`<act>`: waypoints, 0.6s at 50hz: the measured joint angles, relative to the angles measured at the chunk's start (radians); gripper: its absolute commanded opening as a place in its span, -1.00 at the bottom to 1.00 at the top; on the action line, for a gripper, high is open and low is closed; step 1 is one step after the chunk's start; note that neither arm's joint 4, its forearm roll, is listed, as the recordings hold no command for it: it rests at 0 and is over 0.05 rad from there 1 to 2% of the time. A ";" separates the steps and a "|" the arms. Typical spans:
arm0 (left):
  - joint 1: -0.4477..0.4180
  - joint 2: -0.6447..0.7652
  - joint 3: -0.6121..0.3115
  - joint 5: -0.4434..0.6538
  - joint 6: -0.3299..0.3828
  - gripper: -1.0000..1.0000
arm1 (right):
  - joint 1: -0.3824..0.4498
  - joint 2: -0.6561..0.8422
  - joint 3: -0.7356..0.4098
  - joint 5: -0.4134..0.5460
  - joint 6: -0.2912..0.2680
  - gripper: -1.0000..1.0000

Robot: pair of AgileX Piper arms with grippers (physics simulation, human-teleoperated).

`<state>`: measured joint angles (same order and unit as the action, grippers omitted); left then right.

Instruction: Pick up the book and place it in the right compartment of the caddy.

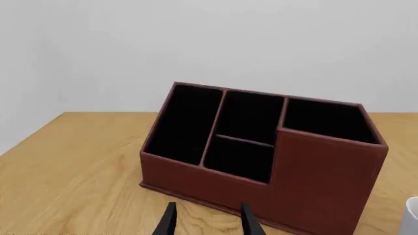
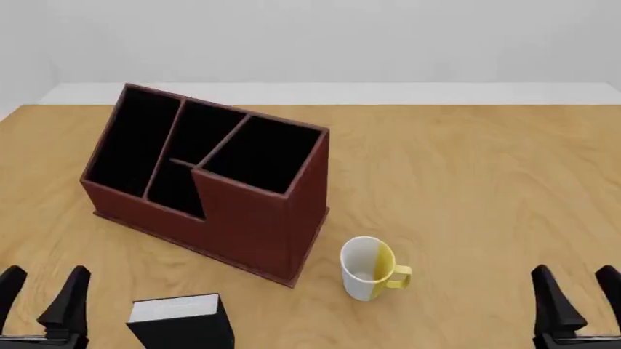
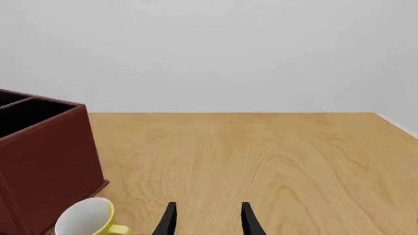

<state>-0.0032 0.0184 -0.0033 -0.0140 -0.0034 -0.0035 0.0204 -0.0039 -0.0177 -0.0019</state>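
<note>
Wood table [image 2: 466, 182] surface: the book [image 2: 182, 321] stands at the near edge, in front of the caddy [image 2: 247, 225]. I see left gripper [image 2: 41, 298] and right gripper [image 2: 578, 298] parted, apparently empty. Right compartment [image 2: 260, 154] unfilled; pickup and placement remain.

— What is surrounding the scene?

— A plain pale grey wall [image 2: 321, 36] is standing behind everything, smooth and unmarked.

— And underneath?

— A light wooden bench [image 2: 466, 182] is spreading across the whole front view, its grain running in soft wavy bands. Its far edge is meeting the wall along a pale strip.

— How is the light behaving?

— It is falling evenly and softly, leaving only faint shadows on the wood. In the right wrist view the bench [image 3: 261, 152] is ending in a corner at the far right.
</note>
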 measured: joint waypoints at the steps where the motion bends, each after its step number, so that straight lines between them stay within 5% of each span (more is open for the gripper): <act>1: 0.001 -0.001 -0.002 0.002 -0.001 1.00 | 0.001 -0.002 0.000 0.002 -0.002 1.00; 17: 0.012 -0.010 -0.042 0.040 -0.008 1.00 | 0.023 -0.016 -0.001 0.024 -0.014 1.00; 30: 0.006 -0.014 -0.057 0.057 -0.007 1.00 | 0.128 -0.019 -0.082 0.118 -0.058 1.00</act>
<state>0.0032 0.0042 -0.0600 0.0429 -0.0108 0.1244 0.0013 -0.0859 0.1001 -0.0595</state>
